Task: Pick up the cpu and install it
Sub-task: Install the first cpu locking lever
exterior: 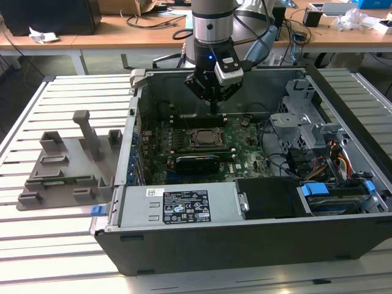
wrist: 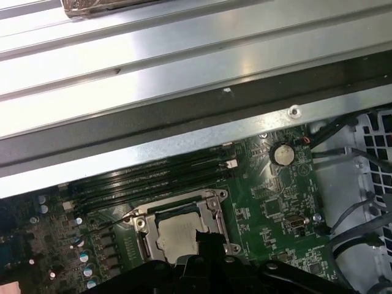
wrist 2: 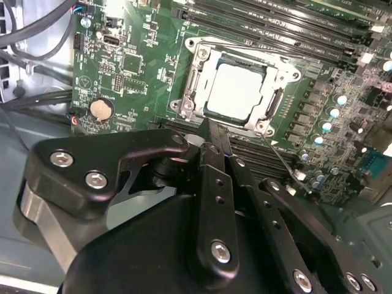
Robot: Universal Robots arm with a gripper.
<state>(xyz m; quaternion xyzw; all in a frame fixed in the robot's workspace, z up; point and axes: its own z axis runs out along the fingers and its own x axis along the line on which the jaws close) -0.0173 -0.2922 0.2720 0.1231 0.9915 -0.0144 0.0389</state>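
One cpu (wrist 2: 236, 92), and it already lies flat in the socket, silvery top up, with the socket frame (wrist 2: 190, 92) around it. Seen from the exterior view it sits mid-board, just behind the long black card (exterior: 196, 162).

The gripper (wrist 2: 215, 131) hangs over the frame. Its jaws look pinched together to a narrow tip with nothing between them. I can't tell whether the tip touches the frame or sits just above it.

A thin wire lever (wrist 2: 282, 156) runs slanted out from the frame corner beside the tip. It looks unlatched, but I'm not certain.

Memory slots (wrist 2: 288, 24) flank the socket on the far side. The coin cell (wrist 2: 101, 109) is well off to the other side of the motherboard (wrist 2: 135, 67). All of this is inside the open case (exterior: 245, 245) on the slatted table (exterior: 61, 257), with a grey fixture (exterior: 61, 165) outside the case on the exterior view's left.

My read is that pick and place are done and we're at the seat/retain stage. Any next move calls for fine alignment on that lever or frame edge and light force. Don't drag across the cpu top or the slots.
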